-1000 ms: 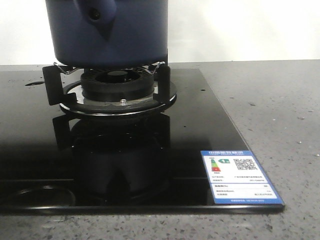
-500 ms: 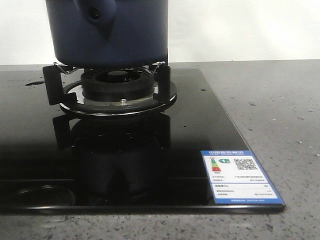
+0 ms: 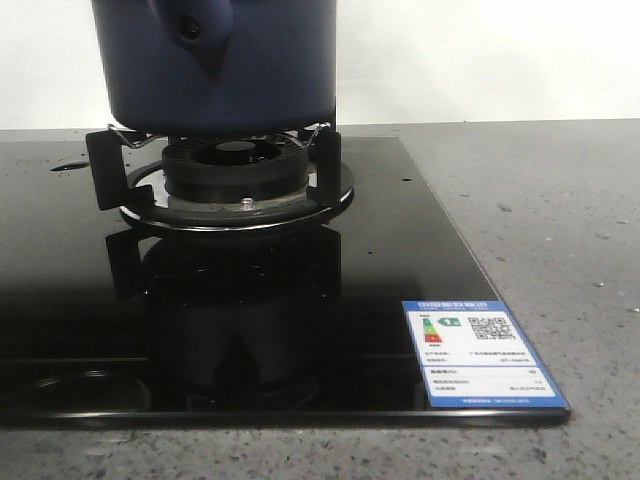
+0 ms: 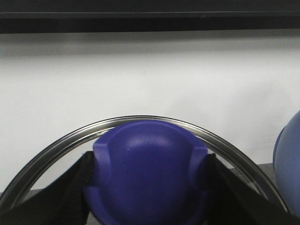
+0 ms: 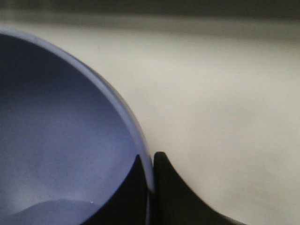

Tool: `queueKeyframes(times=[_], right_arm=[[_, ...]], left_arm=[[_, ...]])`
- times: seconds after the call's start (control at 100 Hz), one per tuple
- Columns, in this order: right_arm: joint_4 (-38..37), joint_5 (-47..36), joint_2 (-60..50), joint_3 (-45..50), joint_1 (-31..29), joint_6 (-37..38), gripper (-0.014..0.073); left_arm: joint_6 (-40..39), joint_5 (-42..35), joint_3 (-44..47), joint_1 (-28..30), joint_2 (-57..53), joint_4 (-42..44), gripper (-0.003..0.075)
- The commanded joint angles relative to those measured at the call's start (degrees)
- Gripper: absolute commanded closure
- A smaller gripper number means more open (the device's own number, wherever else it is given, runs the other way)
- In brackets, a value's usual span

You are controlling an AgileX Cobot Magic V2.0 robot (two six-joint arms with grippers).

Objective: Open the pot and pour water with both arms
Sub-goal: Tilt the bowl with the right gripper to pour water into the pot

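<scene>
The pot [image 3: 220,65] sits on the burner [image 3: 235,165] of a black hob [image 3: 380,280] on the grey desk [image 3: 540,220]. The left fingers [image 4: 77,187] clamp the blue knob [image 4: 147,173] of a glass lid [image 4: 51,152]. The right fingers [image 5: 164,187] pinch a blue rim [image 5: 136,136].

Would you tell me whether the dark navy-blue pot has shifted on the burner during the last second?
No; the dark navy-blue pot sits unchanged over the black burner.

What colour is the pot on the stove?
Dark navy blue, matte. The pot shows best in the front view.
</scene>
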Motion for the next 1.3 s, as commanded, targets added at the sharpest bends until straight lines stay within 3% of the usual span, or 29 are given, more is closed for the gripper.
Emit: queueKeyframes(times=[0.0, 0.28, 0.66, 0.95, 1.17, 1.29], right_arm=[[-1.14, -12.29, -3.72, 0.03, 0.90, -0.22, 0.0657], [-3.86, -26.54, -3.72, 3.63, 3.92, -0.22, 0.0657], [-7.80, -34.09, -3.95, 3.63, 4.36, -0.22, 0.0657], [-8.15, -35.21, -4.07, 4.51, 4.36, -0.22, 0.0657], [-8.15, -44.96, -4.07, 8.63, 4.36, -0.22, 0.0657], [-8.15, -45.68, -4.07, 8.80, 4.36, -0.22, 0.0657]], left_arm=[[-0.21, -4.82, -2.05, 0.03, -1.66, -0.54, 0.0405], [-0.21, -4.82, -2.05, 0.03, -1.66, -0.54, 0.0405], [-0.21, -4.82, -2.05, 0.03, -1.66, -0.54, 0.0405], [-0.21, -4.82, -2.05, 0.03, -1.66, -0.54, 0.0405], [-0.21, -4.82, -2.05, 0.03, -1.66, -0.54, 0.0405], [-0.21, -4.82, -2.05, 0.03, -1.66, -0.54, 0.0405]])
